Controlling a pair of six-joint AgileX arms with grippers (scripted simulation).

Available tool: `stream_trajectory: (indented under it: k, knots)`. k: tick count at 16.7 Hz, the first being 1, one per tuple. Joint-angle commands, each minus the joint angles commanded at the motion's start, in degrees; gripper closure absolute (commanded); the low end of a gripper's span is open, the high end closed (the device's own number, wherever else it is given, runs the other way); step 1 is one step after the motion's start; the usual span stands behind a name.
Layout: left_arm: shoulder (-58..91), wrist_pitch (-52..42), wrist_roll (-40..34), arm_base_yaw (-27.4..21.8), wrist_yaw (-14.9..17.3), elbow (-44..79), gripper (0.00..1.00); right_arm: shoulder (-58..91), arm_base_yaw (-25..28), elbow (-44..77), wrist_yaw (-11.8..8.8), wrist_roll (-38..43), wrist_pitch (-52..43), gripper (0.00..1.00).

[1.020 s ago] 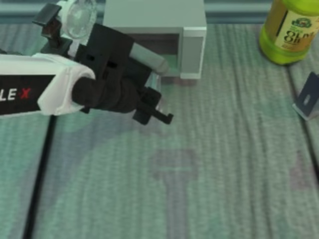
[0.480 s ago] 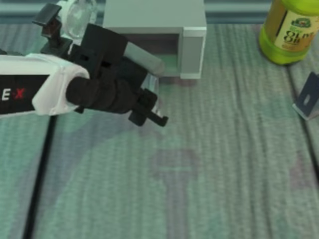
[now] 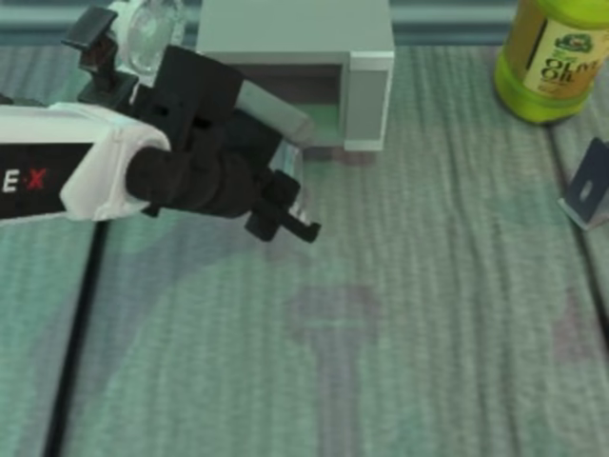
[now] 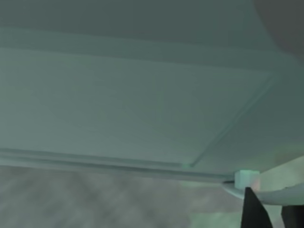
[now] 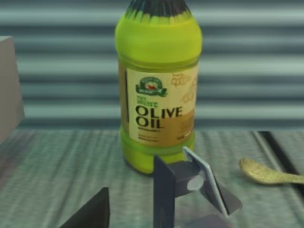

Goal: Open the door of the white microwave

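desk (image 3: 400, 362): pale grey-green wood-grain planks, dark seams between boards.
left gripper (image 3: 290, 214): black, blocky, on a white-sleeved arm from the top view's left; sits at the swung-out edge of the door, just in front of the microwave. Jaws: can't tell how far apart or whether they hold anything.
door (image 3: 276, 109): flat panel, white frame, greyish translucent window; partly open, angled out from the front toward the left gripper. Wrist view shows its smooth pane close up (image 4: 142, 104).
white microwave (image 3: 366, 71): small matte boxy shell at the desk's far edge, cavity showing, plain strip on its right.
right gripper (image 5: 133, 209): parked at the desk's right, dark flat fingers set apart, holding nothing.
olive oil bottle (image 3: 552, 57): glossy yellow-green plastic, far right.
spoon (image 5: 266, 172): speckled tan, beyond bottle's side.
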Motion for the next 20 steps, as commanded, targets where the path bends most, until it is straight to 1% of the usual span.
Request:
stream_trajectory:
  k: [15,17,20]
  knots:
    - [0.00,0.00,0.00,0.00,0.00,0.00,1.00,0.00,0.00,0.00,0.00,0.00,0.00,0.00]
    - [0.03,-0.10,-0.17,-0.38,0.56,-0.11,1.00,0.00,0.00,0.00,0.00,0.00,0.00,0.00]
    - [-0.46,-0.27,1.48,0.51,1.55,-0.45,1.00,0.00,0.00,0.00,0.00,0.00,0.00,0.00]
